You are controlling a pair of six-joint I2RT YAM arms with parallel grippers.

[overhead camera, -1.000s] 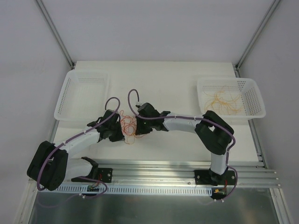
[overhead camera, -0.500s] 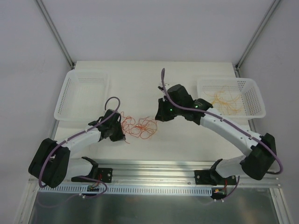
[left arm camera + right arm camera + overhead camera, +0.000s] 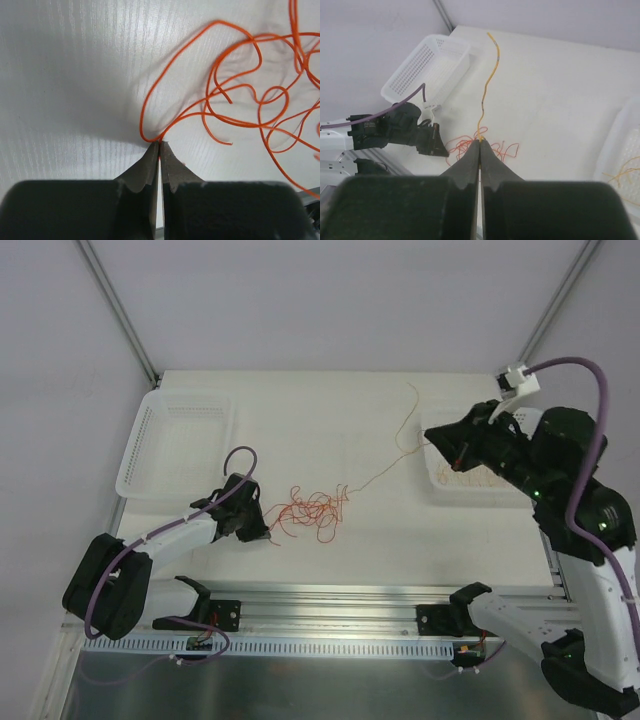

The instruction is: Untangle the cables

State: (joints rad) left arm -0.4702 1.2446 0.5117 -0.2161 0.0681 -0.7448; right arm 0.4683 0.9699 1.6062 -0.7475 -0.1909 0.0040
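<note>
The tangle of red-orange cables [image 3: 315,508] lies on the white table left of centre; it also shows in the left wrist view [image 3: 260,100] and the right wrist view [image 3: 492,147]. My left gripper [image 3: 267,536] is at the tangle's left edge, low on the table, shut on a red-orange strand [image 3: 150,115] at its tips [image 3: 159,143]. My right gripper [image 3: 433,437] is raised near the right basket, shut on a paler yellow-orange strand [image 3: 400,430] that runs down to the tangle. In the right wrist view that strand [image 3: 490,75] sticks out past the closed tips [image 3: 480,140].
A white mesh basket [image 3: 175,440] stands at the back left, with nothing seen in it; it shows in the right wrist view [image 3: 427,62]. A second white basket [image 3: 545,480] at the back right holds yellow-orange strands [image 3: 480,475]. A metal rail [image 3: 330,610] runs along the near edge.
My right arm has swung up and to the right, from the tangle to the right basket, drawing a pale strand out. The tangle has stretched rightward. The left gripper has stayed put.
</note>
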